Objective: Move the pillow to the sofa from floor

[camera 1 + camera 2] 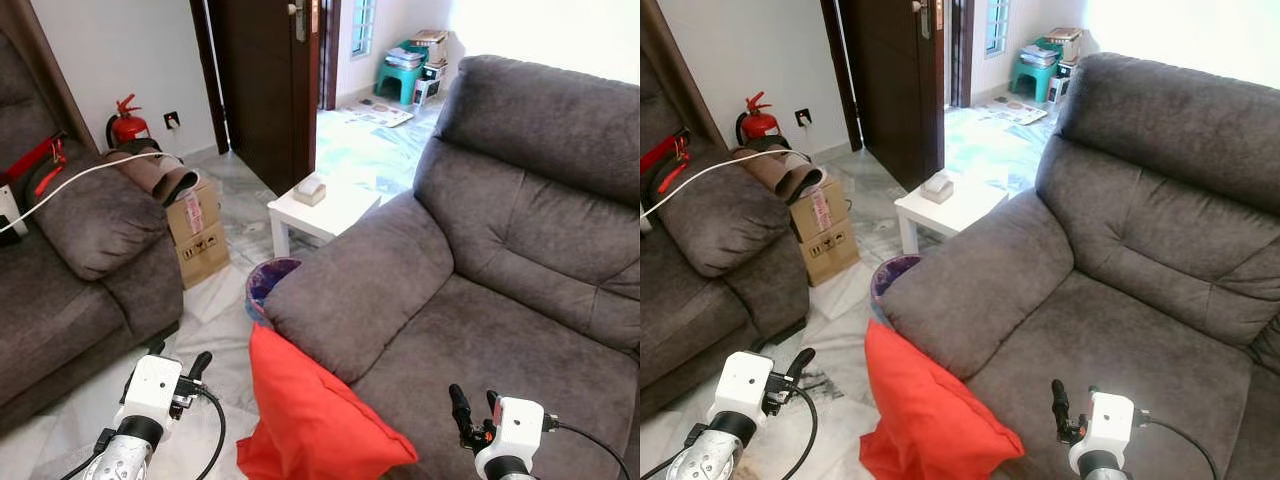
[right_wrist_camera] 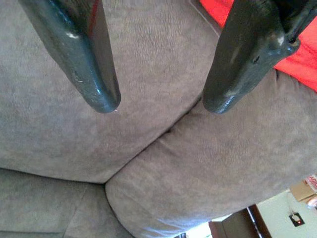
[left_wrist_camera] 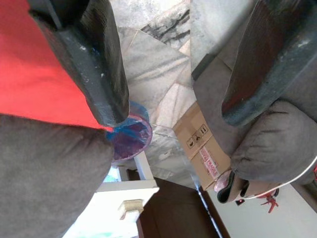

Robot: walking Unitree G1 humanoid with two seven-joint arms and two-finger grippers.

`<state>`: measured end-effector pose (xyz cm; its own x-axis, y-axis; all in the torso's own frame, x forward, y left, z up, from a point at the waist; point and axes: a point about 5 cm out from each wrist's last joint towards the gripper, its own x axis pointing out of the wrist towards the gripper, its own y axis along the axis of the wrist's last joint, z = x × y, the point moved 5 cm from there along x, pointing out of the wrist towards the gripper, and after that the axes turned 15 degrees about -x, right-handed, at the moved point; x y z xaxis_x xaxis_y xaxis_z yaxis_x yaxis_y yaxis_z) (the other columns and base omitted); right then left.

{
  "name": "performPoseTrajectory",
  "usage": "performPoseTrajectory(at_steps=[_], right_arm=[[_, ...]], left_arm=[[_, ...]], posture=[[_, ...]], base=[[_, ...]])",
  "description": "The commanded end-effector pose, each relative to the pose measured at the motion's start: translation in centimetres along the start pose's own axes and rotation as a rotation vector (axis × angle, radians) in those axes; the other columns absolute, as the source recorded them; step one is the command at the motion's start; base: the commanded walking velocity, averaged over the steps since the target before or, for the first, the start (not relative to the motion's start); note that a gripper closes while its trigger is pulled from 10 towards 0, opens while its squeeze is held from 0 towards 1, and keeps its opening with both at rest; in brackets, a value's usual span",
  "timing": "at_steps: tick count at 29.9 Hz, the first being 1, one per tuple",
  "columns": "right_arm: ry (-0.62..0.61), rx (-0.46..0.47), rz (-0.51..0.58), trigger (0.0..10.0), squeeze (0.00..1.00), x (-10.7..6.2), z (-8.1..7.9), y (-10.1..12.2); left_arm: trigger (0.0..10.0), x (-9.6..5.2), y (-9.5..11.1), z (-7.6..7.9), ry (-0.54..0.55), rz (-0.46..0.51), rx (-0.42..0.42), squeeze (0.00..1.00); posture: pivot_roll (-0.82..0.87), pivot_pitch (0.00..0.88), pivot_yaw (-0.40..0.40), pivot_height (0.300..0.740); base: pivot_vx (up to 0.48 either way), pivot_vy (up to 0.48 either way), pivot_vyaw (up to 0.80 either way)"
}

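The red pillow (image 1: pixel 310 415) leans against the front corner of the sofa (image 1: pixel 470 330), its base on the floor. Our left hand (image 1: pixel 178 360) and right hand (image 1: pixel 470 398) both hang apart, empty. Grabbing one corner, we risk it slumping toward the bin (image 1: pixel 268 277). The left wrist view reveals the bin's blue liner.

The right gripper (image 2: pixel 161 104) is held with its fingers (image 2: pixel 89 69) parted above the grey sofa (image 2: pixel 148 163). A red pillow (image 2: pixel 292 54) is seen just beyond one finger, against the sofa's armrest.
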<state>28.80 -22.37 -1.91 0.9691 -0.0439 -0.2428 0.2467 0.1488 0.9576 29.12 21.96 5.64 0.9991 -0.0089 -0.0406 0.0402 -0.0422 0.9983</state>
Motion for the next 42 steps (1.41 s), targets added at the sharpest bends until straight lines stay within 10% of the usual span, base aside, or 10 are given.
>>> performPoseTrajectory(at_steps=[1,7,8,13,15,26,27,30,32,42], right_arm=[[0.001,0.02,-0.001,10.0,0.0,-0.1,-0.1,-0.2],[0.015,0.031,-0.004,10.0,0.09,-0.2,-0.2,-0.3],[0.006,0.039,-0.004,10.0,1.0,-0.3,-0.1,-0.4],[0.006,0.038,-0.009,10.0,1.0,-0.3,0.0,-0.5],[0.01,0.032,-0.013,10.0,0.0,-0.3,0.0,-0.6],[0.034,0.05,-0.01,10.0,0.04,-0.1,-0.4,-0.4],[0.034,0.054,-0.008,10.0,1.0,-0.2,-0.4,-0.4],[0.038,0.07,-0.011,10.0,1.0,-0.1,-0.5,-0.5],[0.073,0.086,-0.01,10.0,0.0,0.0,-1.0,-0.4],[0.128,0.09,0.002,10.0,0.0,0.2,-2.1,0.0]], left_arm=[[10.0,-0.1,-0.4,0.1,-0.002,-0.022,-0.007,0.0],[10.0,-0.2,-0.6,0.3,-0.002,-0.026,-0.011,0.0],[10.0,-0.2,-0.6,0.3,-0.002,-0.027,-0.012,0.0],[10.0,-0.2,-0.6,0.4,-0.001,-0.029,-0.014,0.0],[10.0,-0.2,-0.7,0.4,0.0,-0.029,-0.014,0.0],[10.0,-0.1,-0.7,0.8,-0.006,-0.028,-0.025,0.0],[10.0,-0.1,-0.7,0.8,-0.008,-0.029,-0.027,0.0],[10.0,-0.2,-0.8,1.1,-0.024,-0.037,-0.048,0.0],[10.0,-0.2,-0.9,1.1,-0.026,-0.042,-0.056,0.0],[10.0,-0.2,-0.9,1.0,-0.025,-0.039,-0.055,0.0]], posture=[[0.12,0.081,0.0,0.635],[0.12,0.081,-0.004,0.635],[0.12,0.081,-0.005,0.635],[0.12,0.081,-0.006,0.635],[0.12,0.08,-0.006,0.635],[0.12,0.079,-0.009,0.635],[0.12,0.078,-0.01,0.635],[0.12,0.079,-0.009,0.635],[0.12,0.081,-0.008,0.635],[0.12,0.082,-0.006,0.635]], base=[[0.0,0.0,0.0],[0.0,0.0,0.0],[0.0,0.0,0.0],[0.0,0.0,0.0],[0.0,0.0,0.0],[0.0,0.0,0.0],[0.0,0.0,0.0],[0.0,0.0,0.0],[0.0,0.0,0.0],[0.0,0.0,0.0]])
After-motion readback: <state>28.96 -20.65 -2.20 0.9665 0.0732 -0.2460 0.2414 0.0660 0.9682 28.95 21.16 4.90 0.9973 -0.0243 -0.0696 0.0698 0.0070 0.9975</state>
